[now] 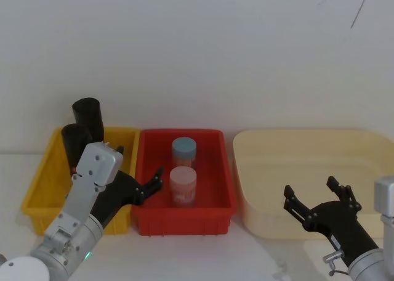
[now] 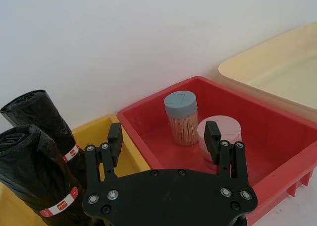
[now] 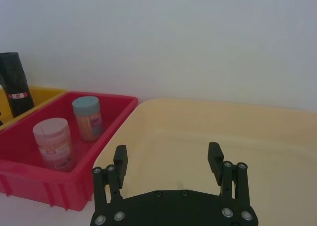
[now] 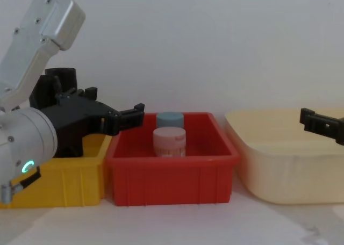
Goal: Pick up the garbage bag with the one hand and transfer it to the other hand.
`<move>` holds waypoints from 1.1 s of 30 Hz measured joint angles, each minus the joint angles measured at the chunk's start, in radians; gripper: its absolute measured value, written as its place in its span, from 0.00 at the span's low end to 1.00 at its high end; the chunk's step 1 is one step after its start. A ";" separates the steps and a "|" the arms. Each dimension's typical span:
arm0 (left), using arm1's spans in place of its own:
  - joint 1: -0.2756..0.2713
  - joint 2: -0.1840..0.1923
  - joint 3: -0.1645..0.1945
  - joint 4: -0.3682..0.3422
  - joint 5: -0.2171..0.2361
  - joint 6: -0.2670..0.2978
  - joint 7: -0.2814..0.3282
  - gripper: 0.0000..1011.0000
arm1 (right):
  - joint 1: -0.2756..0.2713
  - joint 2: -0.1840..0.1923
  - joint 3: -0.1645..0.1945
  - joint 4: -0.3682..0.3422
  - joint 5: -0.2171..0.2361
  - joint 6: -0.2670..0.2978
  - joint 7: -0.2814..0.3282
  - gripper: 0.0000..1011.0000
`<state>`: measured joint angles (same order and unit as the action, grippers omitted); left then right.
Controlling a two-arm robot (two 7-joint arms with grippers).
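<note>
- Head view put the yellow bin (image 1: pixel 36 183) at the far left, with the garbage bag (image 1: pixel 74 143) standing upright in it. A twin roll (image 1: pixel 88 114) stood close behind; whether the two touched could not be told.
- The left gripper (image 1: pixel 140 164) hung just right of the rolls, its fingers spread wide and holding nothing. It sat roughly over the wall shared by the yellow bin and the red bin (image 1: pixel 184 223).
- Inside the red bin stood a blue-lidded jar (image 1: pixel 184 150) and, nearer the robot, a pink-lidded jar (image 1: pixel 183 186), both upright.
- The cream tub (image 1: pixel 308 134) came next.
- The right gripper (image 1: pixel 311 188) hovered over the tub's near side, also released and carrying nothing, well apart from the bag.
- Risks, as I judged them:
  - The rolls stood so close that a finger sliding between them might have wedged or tipped the twin.
  - A closing finger might have caught the bin wall.
  - The slick film might have slipped from a shallow pinch.
  - A careless swing to the right might have knocked the jars.
</note>
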<state>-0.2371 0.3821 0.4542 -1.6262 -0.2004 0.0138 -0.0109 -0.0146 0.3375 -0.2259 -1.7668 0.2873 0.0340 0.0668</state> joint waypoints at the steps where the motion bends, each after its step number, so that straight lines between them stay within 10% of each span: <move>1: 0.000 0.000 0.000 0.000 0.000 0.000 0.000 0.99 | 0.000 0.000 0.000 0.000 0.000 0.000 0.000 0.99; 33: 0.000 0.000 0.000 0.000 0.000 0.000 0.000 0.99 | 0.000 0.000 0.000 0.000 0.000 0.000 0.000 0.99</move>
<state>-0.2371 0.3821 0.4542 -1.6262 -0.2003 0.0139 -0.0109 -0.0146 0.3375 -0.2258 -1.7668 0.2874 0.0340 0.0668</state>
